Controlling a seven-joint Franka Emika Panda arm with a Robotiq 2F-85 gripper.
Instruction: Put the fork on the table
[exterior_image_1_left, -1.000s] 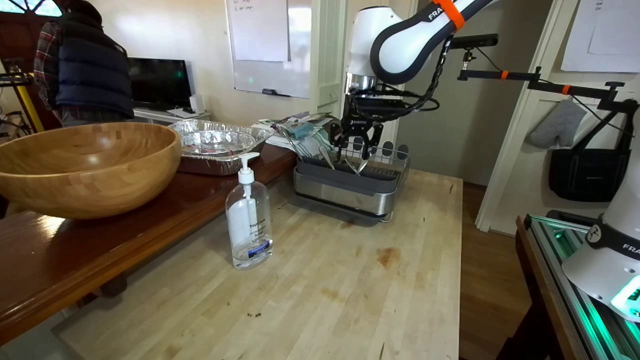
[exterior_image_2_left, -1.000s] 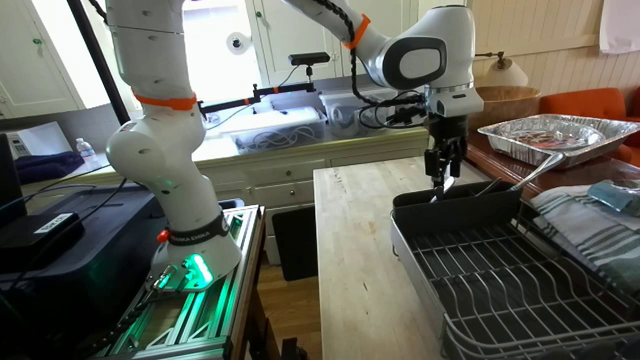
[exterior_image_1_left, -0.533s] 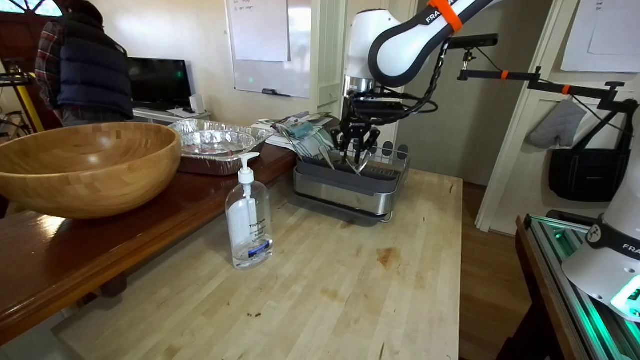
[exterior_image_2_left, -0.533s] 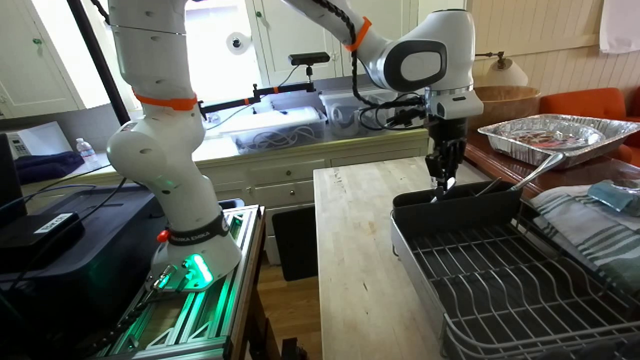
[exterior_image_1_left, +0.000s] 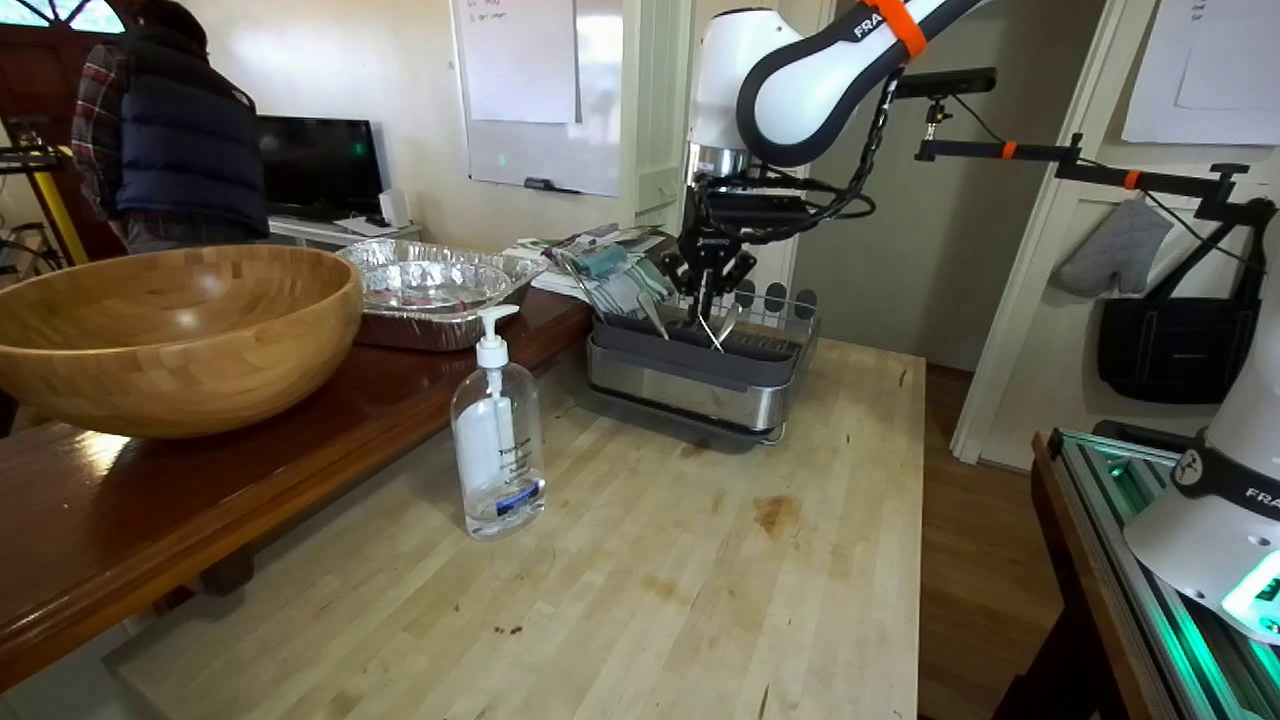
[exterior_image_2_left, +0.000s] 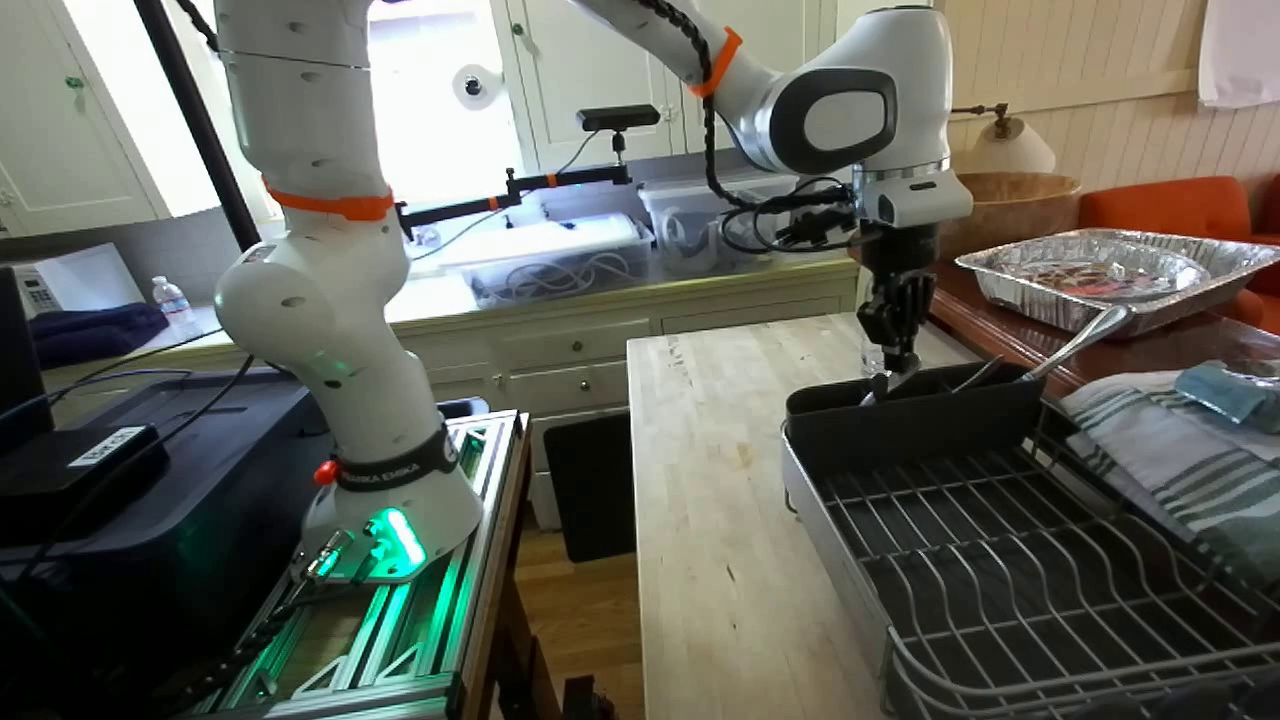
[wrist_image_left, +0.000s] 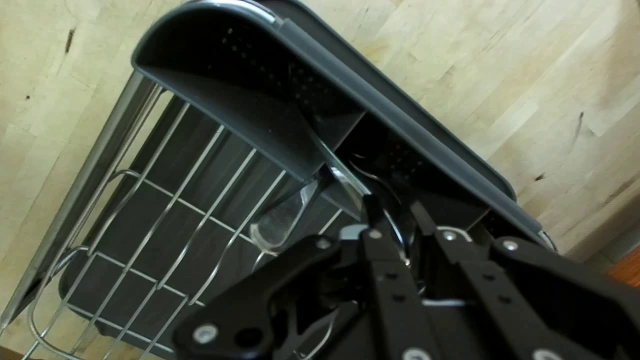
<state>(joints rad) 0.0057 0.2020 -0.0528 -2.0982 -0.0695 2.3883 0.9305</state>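
Note:
Over the dark cutlery holder (exterior_image_2_left: 920, 425) of the dish rack, my gripper (exterior_image_1_left: 702, 312) points down in both exterior views. In the wrist view my gripper (wrist_image_left: 396, 207) has its jaws close together, a narrow gap between them. A thin shiny metal handle (wrist_image_left: 345, 170) rises from the holder and runs in by the fingertips. Whether the jaws press on it, I cannot tell. The working end of that piece is hidden, so which utensil is the fork cannot be told. Another flat handle (wrist_image_left: 280, 220) leans out over the rack wires. The wooden table (exterior_image_1_left: 690, 560) lies under the rack.
Wire rack (exterior_image_2_left: 980, 560) extends beside the holder. A pump bottle (exterior_image_1_left: 500, 450) stands on the table. On the brown counter are a wooden bowl (exterior_image_1_left: 180, 340), foil trays (exterior_image_1_left: 430, 285) and a striped towel (exterior_image_2_left: 1190, 460). A longer utensil handle (exterior_image_2_left: 1080, 340) sticks up from the holder's far end.
The jaws have come together from wide apart to nearly meeting around the utensils. The hand dipped slightly, then rose a little. Rack and bottle stand where they were.

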